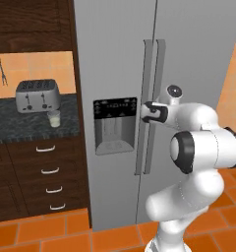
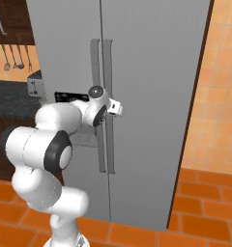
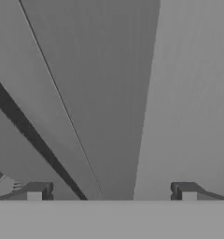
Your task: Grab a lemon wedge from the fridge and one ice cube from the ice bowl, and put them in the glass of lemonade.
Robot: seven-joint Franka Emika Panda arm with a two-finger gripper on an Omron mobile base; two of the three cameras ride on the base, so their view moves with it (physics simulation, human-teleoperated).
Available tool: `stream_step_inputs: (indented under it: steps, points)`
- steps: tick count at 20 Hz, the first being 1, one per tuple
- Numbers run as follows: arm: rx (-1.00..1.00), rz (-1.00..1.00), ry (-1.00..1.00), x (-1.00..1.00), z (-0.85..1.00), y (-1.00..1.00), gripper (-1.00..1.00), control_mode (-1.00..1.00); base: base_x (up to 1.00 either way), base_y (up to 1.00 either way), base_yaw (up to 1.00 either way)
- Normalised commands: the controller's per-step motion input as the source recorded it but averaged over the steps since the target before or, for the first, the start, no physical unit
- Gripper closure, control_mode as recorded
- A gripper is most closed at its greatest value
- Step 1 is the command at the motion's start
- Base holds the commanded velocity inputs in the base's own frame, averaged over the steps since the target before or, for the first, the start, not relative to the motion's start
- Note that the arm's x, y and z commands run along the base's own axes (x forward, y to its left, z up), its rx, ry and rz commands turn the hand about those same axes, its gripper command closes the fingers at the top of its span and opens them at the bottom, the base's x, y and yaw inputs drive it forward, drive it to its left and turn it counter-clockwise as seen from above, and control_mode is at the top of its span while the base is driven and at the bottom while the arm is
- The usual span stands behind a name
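Two dark fingertips (image 3: 34,191) are rising wide apart at the bottom of our hand view, and we are seeing nothing between them but grey metal: the gripper (image 3: 111,192) is spread fully and grasping nothing. We are looking along it at a fridge handle (image 3: 146,93), whose vertical bar is running up between the two tips, just ahead of them. From the left base view, we are watching the gripper (image 1: 148,112) pressing in close at the paired handles (image 1: 153,103) of the fridge (image 1: 115,59), right beside the black-panelled dispenser recess (image 1: 115,125); whether it is touching the metal, we cannot tell. Both fridge doors are standing closed. Further off to the left, on the dark speckled counter (image 1: 21,125), the glass of lemonade (image 1: 54,118) is standing upright just in front of the toaster (image 1: 38,95), well apart from the gripper. Beyond the fridge's right side, orange wall tiles (image 2: 219,96) are running down to the floor.
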Motion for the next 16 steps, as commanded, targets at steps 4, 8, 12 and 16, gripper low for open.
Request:
stream_step_inputs:
  steps: [4, 8, 12, 16]
  points:
    - [0.0, 0.0, 0.0, 0.44, -0.29, 0.0, -1.0, -1.0, 0.0, 0.0, 0.0]
    - [0.0, 0.0, 0.0, 0.38, -0.2, 0.0, -1.0, -1.0, 0.0, 0.0, 0.0]
    - [0.0, 0.0, 0.0, 0.3, -0.14, 0.0, -1.0, -1.0, 0.0, 0.0, 0.0]
    - [0.01, 0.0, -0.06, 0.26, -0.28, 0.0, -1.0, -1.0, 0.0, 0.0, 0.0]
